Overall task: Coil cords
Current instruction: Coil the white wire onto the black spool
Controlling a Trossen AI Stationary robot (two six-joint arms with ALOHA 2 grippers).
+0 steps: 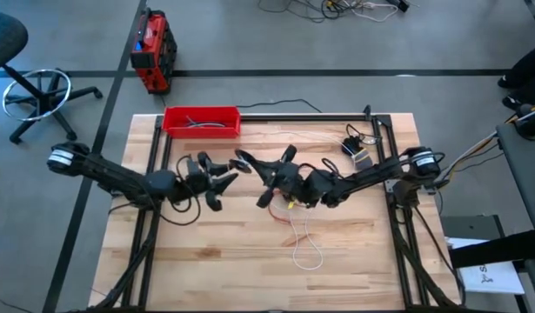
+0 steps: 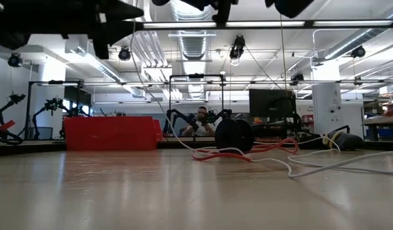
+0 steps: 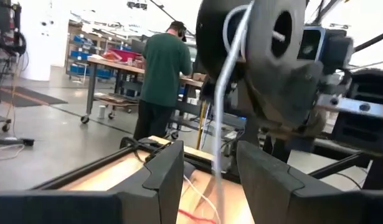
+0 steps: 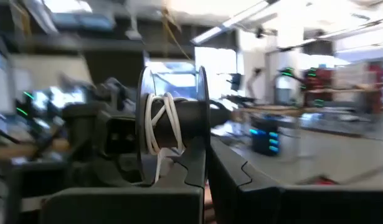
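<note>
Right wrist view: right pincer [image 4: 207, 177] clamps a black spool [image 4: 172, 127] wound with white cord [image 4: 159, 127]

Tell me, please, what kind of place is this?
Probably a robotics lab or workshop: other robot arms stand on benches behind the table, workbenches fill the room, and a person works at one.

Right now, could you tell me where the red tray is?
In the high view, the red tray sits at the table's far edge, left of centre, beyond the left tool.
</note>
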